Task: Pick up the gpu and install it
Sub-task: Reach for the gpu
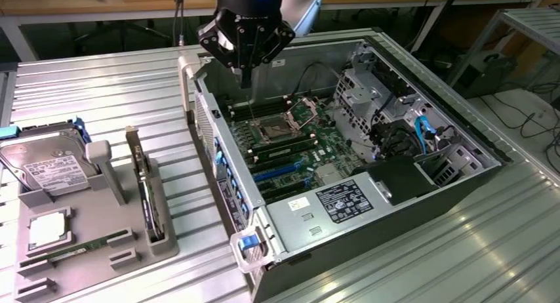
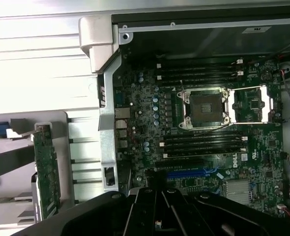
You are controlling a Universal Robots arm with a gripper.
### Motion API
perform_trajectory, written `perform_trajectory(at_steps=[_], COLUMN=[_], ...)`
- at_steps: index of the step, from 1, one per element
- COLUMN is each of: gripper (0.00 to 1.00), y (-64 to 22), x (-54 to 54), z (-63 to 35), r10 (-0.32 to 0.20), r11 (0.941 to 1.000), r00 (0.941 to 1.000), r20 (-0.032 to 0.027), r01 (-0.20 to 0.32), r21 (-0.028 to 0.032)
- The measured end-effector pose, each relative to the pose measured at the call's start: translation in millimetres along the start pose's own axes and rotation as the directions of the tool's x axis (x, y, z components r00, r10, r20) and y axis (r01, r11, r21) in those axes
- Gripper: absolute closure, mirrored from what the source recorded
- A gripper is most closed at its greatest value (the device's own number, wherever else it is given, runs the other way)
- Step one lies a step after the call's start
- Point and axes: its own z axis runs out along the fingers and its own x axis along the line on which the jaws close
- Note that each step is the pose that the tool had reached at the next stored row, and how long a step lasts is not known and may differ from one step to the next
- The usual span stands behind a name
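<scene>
On the exterior view's left, a gray holder (image 1: 98, 164) sits on the ribbed metal table (image 1: 114, 80). A silver hard drive (image 1: 48, 166) lies in it. Nearer the camera are a square silver chip (image 1: 48, 229) and a thin green memory stick (image 1: 80, 242). The gpu (image 1: 147, 197) stands on its thin edge in a slot at the holder's right side, with its pale metal strip at the far end. The claw (image 1: 246, 77) is well apart from it, further right. It hangs over the far left corner of the open computer case (image 1: 385, 234). Its two fingers are pressed together and hold nothing. Under it lies the green board (image 1: 302, 152) with an open chip socket (image 1: 271, 127). Blue cables (image 1: 423, 134) sit at the case's right side.
</scene>
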Motion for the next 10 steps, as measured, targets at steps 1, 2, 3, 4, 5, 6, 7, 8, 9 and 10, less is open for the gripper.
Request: perform_trajectory(at_steps=[1,2,3,4,5,6,7,8,9,10], gripper=[0.89,0.89,0.89,0.89,0.89,0.89,0.89,0.89,0.89,0.89], y=[0.0,-0.4,-0.7,-0.9,-1.1,-1.4,-1.6,-1.8,-2.7,-3.3], x=[0.7,1.7,2.8,3.6,4.2,5.1,5.6,5.9,6.2,6.7], z=[0.1,0.2,0.1,0.3,0.4,0.5,0.5,0.7,0.7,0.7], r10=[0.000,0.000,0.000,0.000,0.000,0.000,0.000,0.000,0.000,0.000], r11=[1.0000,1.0000,1.0000,1.0000,1.0000,1.0000,1.0000,1.0000,1.0000,1.0000], r00=[1.0000,1.0000,1.0000,1.0000,1.0000,1.0000,1.0000,1.0000,1.0000,1.0000], r20=[-0.0001,0.0000,-0.0002,0.0000,-0.0001,-0.0001,-0.0001,0.0000,-0.0002,-0.0001], r01=[0.000,0.000,0.000,0.000,0.000,0.000,0.000,0.000,0.000,0.000], r21=[0.0000,0.0000,0.0002,0.0000,0.0000,0.0001,0.0001,-0.0001,0.0001,0.0000])
